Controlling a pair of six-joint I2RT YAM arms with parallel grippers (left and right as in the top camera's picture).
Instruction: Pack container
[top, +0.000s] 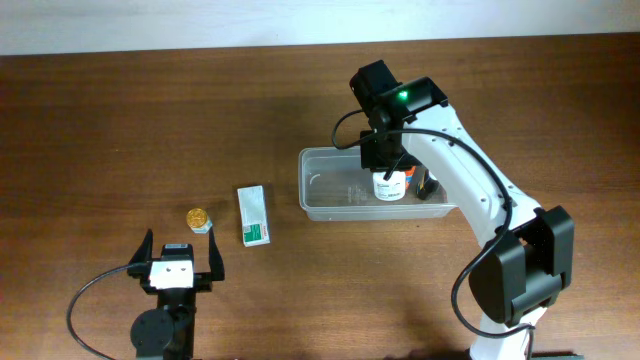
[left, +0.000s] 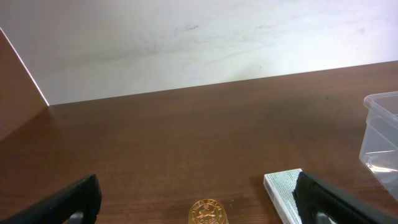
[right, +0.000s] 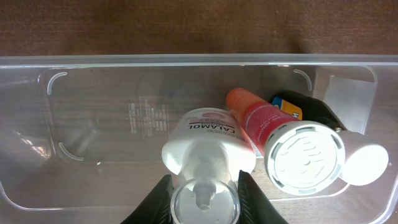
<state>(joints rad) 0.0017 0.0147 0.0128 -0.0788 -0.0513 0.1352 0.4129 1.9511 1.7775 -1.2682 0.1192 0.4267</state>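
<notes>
The right pincer (right: 205, 202) is holding a bottle (right: 208, 140) inside the container (right: 186, 60). The left pincer (top: 180, 250) is gaping nearer the box (top: 253, 215)

black fingers (left: 68, 202), white arm (top: 475, 190), black joints (top: 525, 265)
</notes>
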